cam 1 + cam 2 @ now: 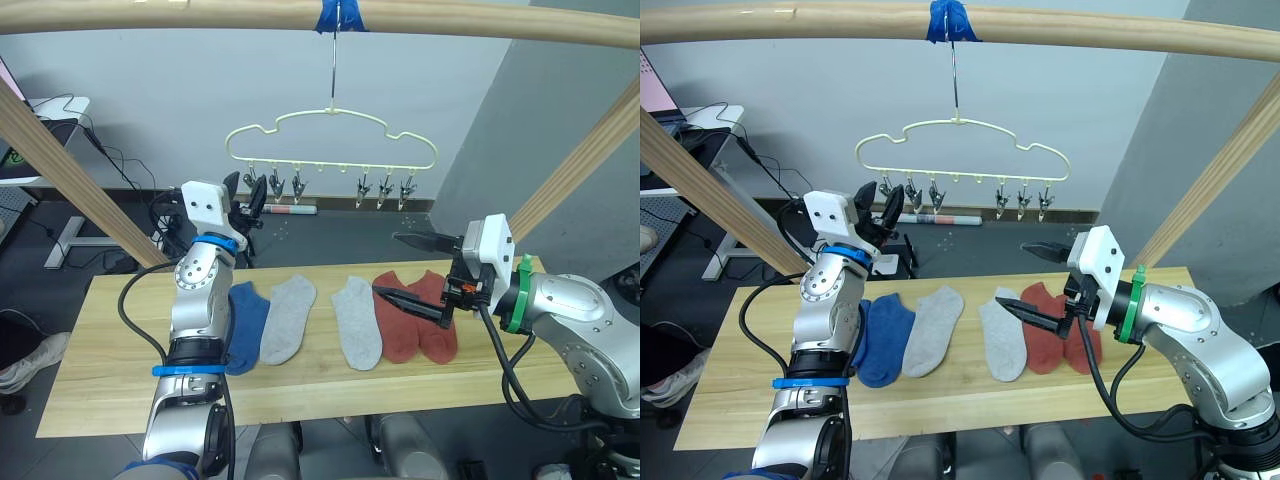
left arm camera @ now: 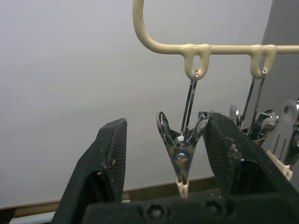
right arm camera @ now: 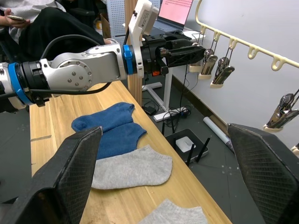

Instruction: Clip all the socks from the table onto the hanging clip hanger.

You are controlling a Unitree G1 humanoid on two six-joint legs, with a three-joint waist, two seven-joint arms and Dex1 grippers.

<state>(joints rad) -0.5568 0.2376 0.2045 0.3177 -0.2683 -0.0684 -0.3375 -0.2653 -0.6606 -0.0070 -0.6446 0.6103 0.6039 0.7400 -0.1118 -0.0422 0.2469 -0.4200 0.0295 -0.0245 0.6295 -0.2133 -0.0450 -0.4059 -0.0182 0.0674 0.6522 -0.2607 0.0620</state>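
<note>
Six socks in a row on table (image 1: pixel 100 380): blue pair (image 1: pixel 245 325) at left, partly hidden behind left arm, then two grey (image 1: pixel 290 318), (image 1: pixel 358 322), then red pair (image 1: pixel 415 315) overlapped, so hard to split one from other. Lower finger of right gripper (image 1: pixel 425 272) crosses red pair; no contact w/ fabric.

Hanger (image 1: pixel 333 138) hangs by hook from beam (image 1: pixel 200 15) at blue tape (image 1: pixel 338 15), above far side of table. Six clips under its bar, all bare, in two groups of three; left group partly masked by left gripper (image 1: pixel 245 198).

Left gripper raised to left-end clip (image 2: pixel 181 154), fingers (image 2: pixel 105 163) apart, clip between them, one finger just beside clip handle; grips nothing. Right gripper raised well above table, fingers wide apart, nothing held.
</note>
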